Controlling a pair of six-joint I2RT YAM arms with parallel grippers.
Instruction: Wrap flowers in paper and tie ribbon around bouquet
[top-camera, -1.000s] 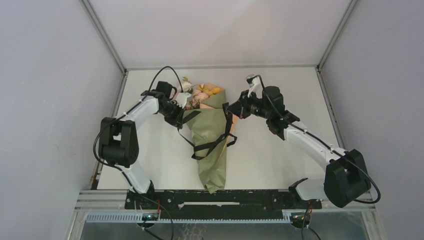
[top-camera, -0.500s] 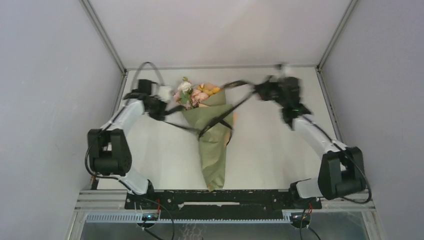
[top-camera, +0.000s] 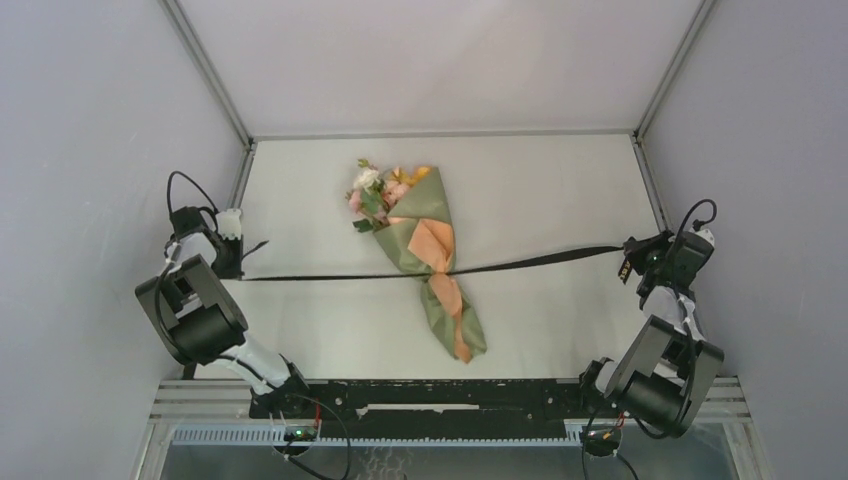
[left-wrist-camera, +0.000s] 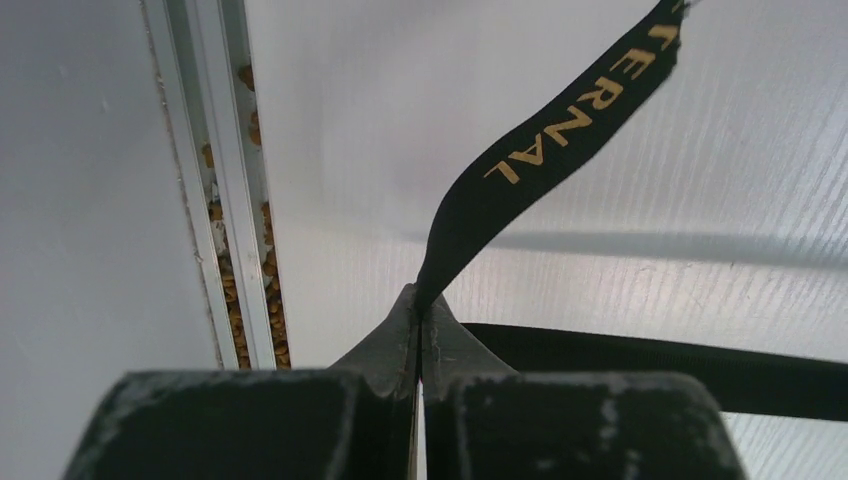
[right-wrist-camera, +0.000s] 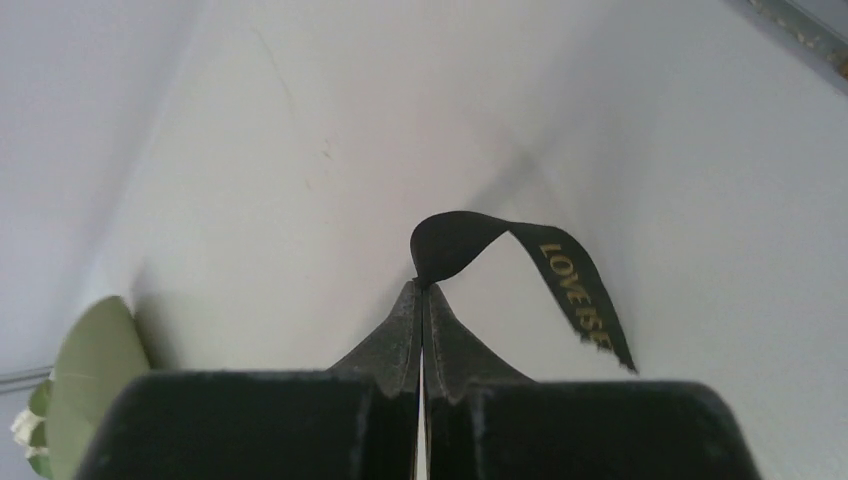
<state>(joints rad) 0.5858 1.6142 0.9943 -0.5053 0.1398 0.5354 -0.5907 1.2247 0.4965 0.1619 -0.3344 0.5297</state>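
The bouquet lies in the middle of the worktop, blooms toward the far edge, its tip nearer and slanting right. The ribbon runs left to right across its waist, seemingly around it. One end sits in the left jaws at the left edge, the other in the right jaws at the right edge.

I see the bouquet lying flat, flowers pink, white and yellow at its far end, tip nearest me; paper olive with a peach fold; the black, gold-lettered ribbon runs taut across its waist.
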